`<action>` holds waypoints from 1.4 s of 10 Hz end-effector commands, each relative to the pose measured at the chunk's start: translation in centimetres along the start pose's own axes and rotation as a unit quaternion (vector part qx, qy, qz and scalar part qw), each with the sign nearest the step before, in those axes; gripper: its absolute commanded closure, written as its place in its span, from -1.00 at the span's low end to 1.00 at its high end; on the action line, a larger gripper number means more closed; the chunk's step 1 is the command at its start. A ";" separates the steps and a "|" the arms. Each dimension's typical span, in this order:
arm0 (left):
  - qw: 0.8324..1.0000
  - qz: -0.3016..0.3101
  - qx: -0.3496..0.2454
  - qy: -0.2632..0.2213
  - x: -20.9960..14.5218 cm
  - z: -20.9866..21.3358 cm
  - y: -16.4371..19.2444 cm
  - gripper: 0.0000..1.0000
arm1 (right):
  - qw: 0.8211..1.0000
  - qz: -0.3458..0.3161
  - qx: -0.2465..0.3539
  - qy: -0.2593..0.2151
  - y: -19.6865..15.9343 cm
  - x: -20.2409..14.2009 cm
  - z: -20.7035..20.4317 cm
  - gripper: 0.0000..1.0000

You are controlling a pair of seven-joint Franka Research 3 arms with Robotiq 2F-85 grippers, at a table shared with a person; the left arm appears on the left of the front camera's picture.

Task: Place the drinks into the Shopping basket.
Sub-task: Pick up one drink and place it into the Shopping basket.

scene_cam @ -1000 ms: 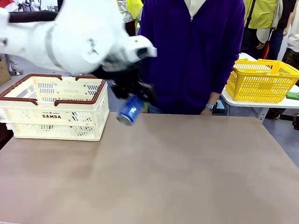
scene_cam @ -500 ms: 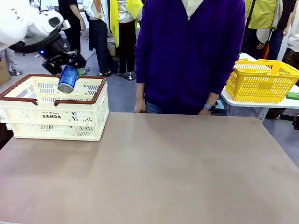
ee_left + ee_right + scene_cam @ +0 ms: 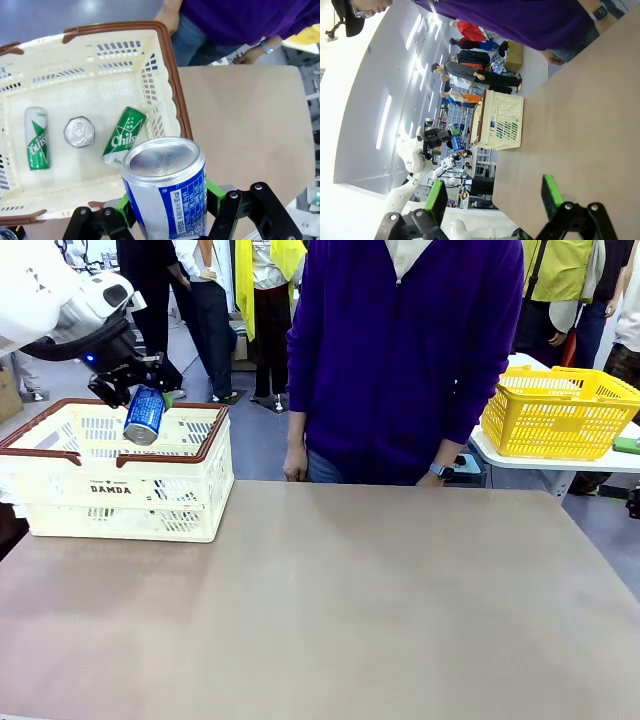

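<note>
I see a lab or demo hall: my own white left arm (image 3: 415, 165) lower left, people (image 3: 215, 300) standing upper left, ceiling strip lights (image 3: 382, 122) overhead.

On the near wall of the cream Shopping basket (image 3: 112, 488) we read "DAMDA" in black capitals, with a smaller line above it too fine to make out. Inside the basket, a green can (image 3: 124, 135) lying on its side shows white script we read as "Chilsu", cut off by its curve. The blue can (image 3: 167, 192) carries small white print that we cannot read.
</note>
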State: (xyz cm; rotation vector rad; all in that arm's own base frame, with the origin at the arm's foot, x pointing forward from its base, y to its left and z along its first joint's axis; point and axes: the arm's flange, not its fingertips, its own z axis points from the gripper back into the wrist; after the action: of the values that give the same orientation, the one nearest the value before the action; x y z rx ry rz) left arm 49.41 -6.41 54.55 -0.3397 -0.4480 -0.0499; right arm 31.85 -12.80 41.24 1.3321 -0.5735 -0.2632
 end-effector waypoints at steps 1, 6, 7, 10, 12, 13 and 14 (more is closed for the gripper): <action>0.999 0.041 -0.017 -0.016 3.7 0.0 2.0 1.00 | 1.000 -0.001 0.007 -0.002 0.3 0.1 -0.1 -1.00; 0.999 0.014 0.002 -0.039 6.1 -5.9 3.6 1.00 | 1.000 -0.001 0.007 -0.002 0.3 0.1 -0.1 -1.00; 1.000 0.023 0.004 -0.020 5.9 -7.4 4.1 1.00 | 1.000 -0.001 0.007 -0.002 0.3 0.1 -0.1 -1.00; 0.999 0.042 0.009 0.007 4.5 -11.4 5.0 1.00 | 1.000 -0.001 0.007 -0.002 0.3 0.1 -0.1 -1.00; 0.999 0.042 0.007 0.033 4.9 -13.6 5.5 1.00 | 1.000 -0.001 0.007 -0.002 0.3 0.1 -0.1 -1.00; 0.998 0.046 0.005 0.052 5.4 -14.3 5.8 1.00 | 1.000 -0.001 0.007 -0.002 0.3 0.1 -0.1 -1.00; 0.997 0.045 0.002 0.065 5.6 -15.0 6.0 1.00 | 1.000 -0.001 0.007 -0.002 0.3 0.1 -0.1 -1.00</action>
State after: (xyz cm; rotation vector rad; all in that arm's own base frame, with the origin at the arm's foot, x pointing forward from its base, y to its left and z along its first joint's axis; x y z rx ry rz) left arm 60.25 -5.97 41.49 -0.3339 -0.3250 0.0268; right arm 31.85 -12.80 41.25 1.3320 -0.5737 -0.2629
